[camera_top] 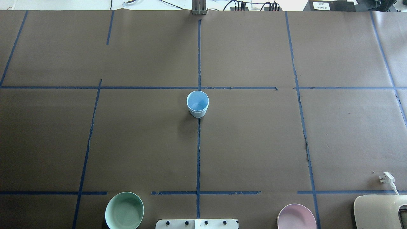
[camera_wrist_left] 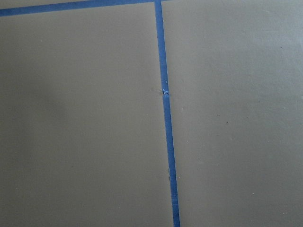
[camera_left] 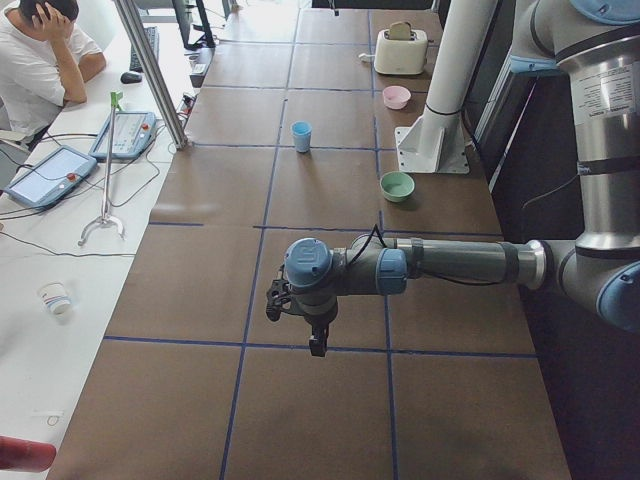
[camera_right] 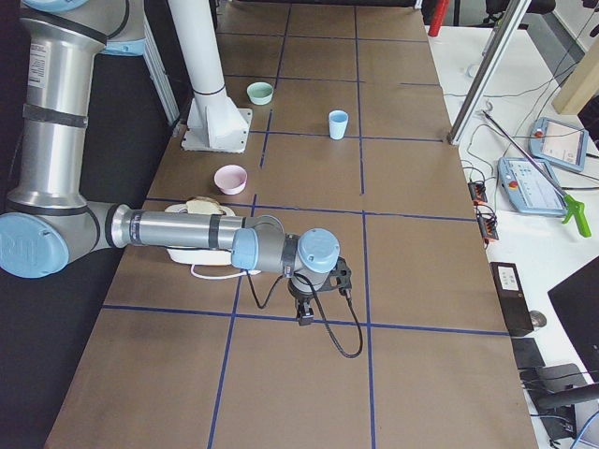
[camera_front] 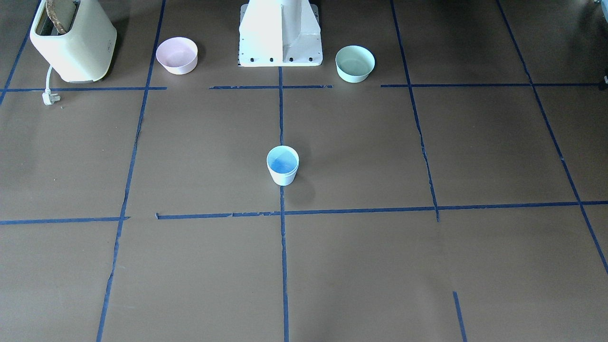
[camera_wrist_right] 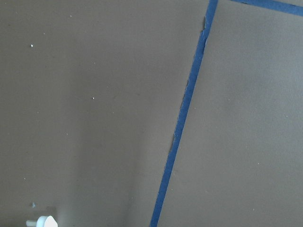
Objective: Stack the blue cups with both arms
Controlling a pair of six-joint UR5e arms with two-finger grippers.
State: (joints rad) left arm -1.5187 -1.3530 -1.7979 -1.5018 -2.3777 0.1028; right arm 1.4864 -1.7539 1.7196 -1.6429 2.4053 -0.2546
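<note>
A pale blue cup [camera_front: 282, 166] stands upright on the centre tape line in the middle of the table. It also shows in the overhead view [camera_top: 197, 104]. A second rim line just below its top edge suggests one cup nested in another; no separate second cup shows. My left gripper [camera_left: 317, 345] hangs over the table's left end, far from the cup, and I cannot tell whether it is open or shut. My right gripper [camera_right: 304, 316] hangs over the right end, likewise far off, and I cannot tell its state either. Both wrist views show only brown paper and blue tape, save for a small white object in the right one.
A pink bowl [camera_front: 176, 55] and a mint-green bowl [camera_front: 355, 63] flank the white pedestal [camera_front: 280, 38] at the robot's edge. A cream toaster [camera_front: 71, 40] with a loose plug [camera_front: 50, 97] stands on the robot's right. An operator [camera_left: 30, 60] sits beyond the far edge.
</note>
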